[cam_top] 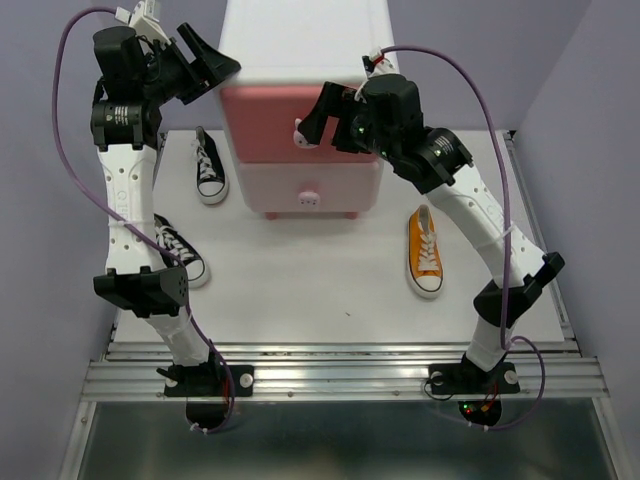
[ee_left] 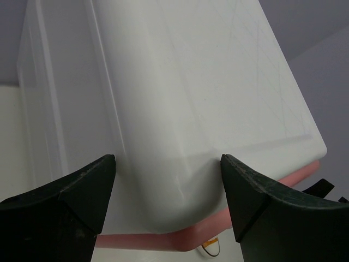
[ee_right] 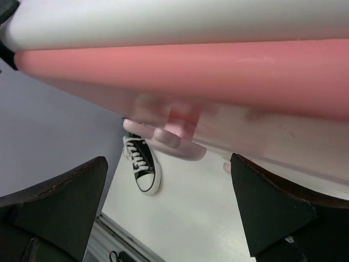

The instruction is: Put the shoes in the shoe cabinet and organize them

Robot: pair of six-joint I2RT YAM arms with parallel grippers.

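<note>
Shoes: three lie loose on the desk (cam_top: 330, 290). One black shoe (cam_top: 209, 165) is near the far-left corner, another black shoe (cam_top: 180, 251) is by the left edge, and an orange shoe (cam_top: 425, 251) is toward the right edge.
Cabinet (cam_top: 300, 40): stands at the middle of the far edge.
Left claw (cam_top: 212, 62): fingers part shut, gripping the cabinet's top front-left corner.
Right claw (cam_top: 322, 118): fingers apart and empty, either side of the upper drawer's (cam_top: 270, 125) knob (ee_right: 169, 134), not gripping it.
Risk: a pull could drag or tip the cabinet if it is not braced, and the fingers could slip off the small rounded knob.
Hidden: no fourth shoe is visible. The knob is blurred in the right wrist view. The right arm covers part of the drawer, but it looks shut.
</note>
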